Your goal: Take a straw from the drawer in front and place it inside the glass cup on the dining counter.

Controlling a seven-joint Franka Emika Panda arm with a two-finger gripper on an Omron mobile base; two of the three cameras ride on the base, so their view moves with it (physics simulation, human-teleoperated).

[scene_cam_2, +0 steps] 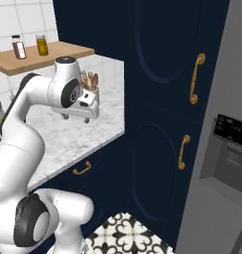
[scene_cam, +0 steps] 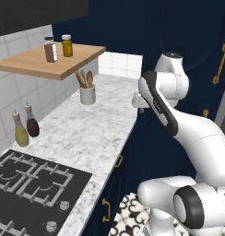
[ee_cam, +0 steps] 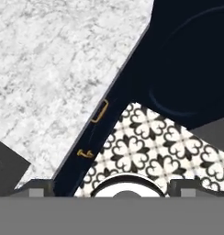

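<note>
The end effector (scene_cam_2: 86, 118) is hanging above the marble surface (scene_cam_2: 73, 141) edge, over the drawer (scene_cam_2: 86, 173); its fingers are wide apart.

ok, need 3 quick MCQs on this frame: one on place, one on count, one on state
1. Where does the white utensil pot stand?
A. on the hob
B. on the marble worktop, near the back wall
C. on the wooden shelf

2. How many bottles stand on the worktop beside the hob?
A. two
B. four
C. none

3. What state is the drawer under the worktop in?
A. pulled fully out
B. removed
C. closed

Answers:
1. B: the left base view shows the pot on the marble below the shelf, by the tiles.
2. A: one yellow bottle and one dark bottle stand by the hob's far corner.
3. C: its front, with the brass handle, sits flush with the cabinet in the right base view.
</note>
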